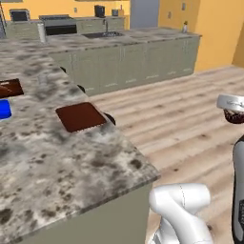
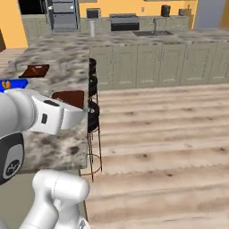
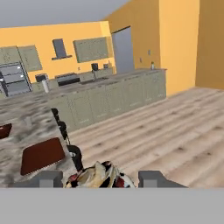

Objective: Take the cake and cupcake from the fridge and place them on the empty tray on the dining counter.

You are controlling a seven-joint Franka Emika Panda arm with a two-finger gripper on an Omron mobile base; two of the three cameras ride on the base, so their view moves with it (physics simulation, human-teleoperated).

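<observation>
My gripper (image 3: 100, 178) is shut on the cupcake (image 3: 98, 174), a small sweet with a pale flecked top and a dark red-brown base that fills the gap between the fingers. In the left base view the cupcake (image 1: 234, 117) hangs at the right edge, over the wooden floor. It is well to the right of the dining counter (image 1: 57, 162). The tray (image 1: 80, 116) lies flat and bare near the counter's right edge, and the same tray (image 3: 41, 155) is ahead and to the left in the hand view. The grey fridge (image 3: 122, 50) stands far off by the orange wall. The cake is out of view.
A second brown tray (image 1: 9, 88) and a blue tray-like thing (image 1: 4, 109) lie at the counter's far left. Black stools (image 2: 93, 112) line the counter's floor side. Grey-green cabinets with a sink (image 1: 105, 34) run along the back. The wooden floor (image 1: 190, 109) lies between them and the dining counter.
</observation>
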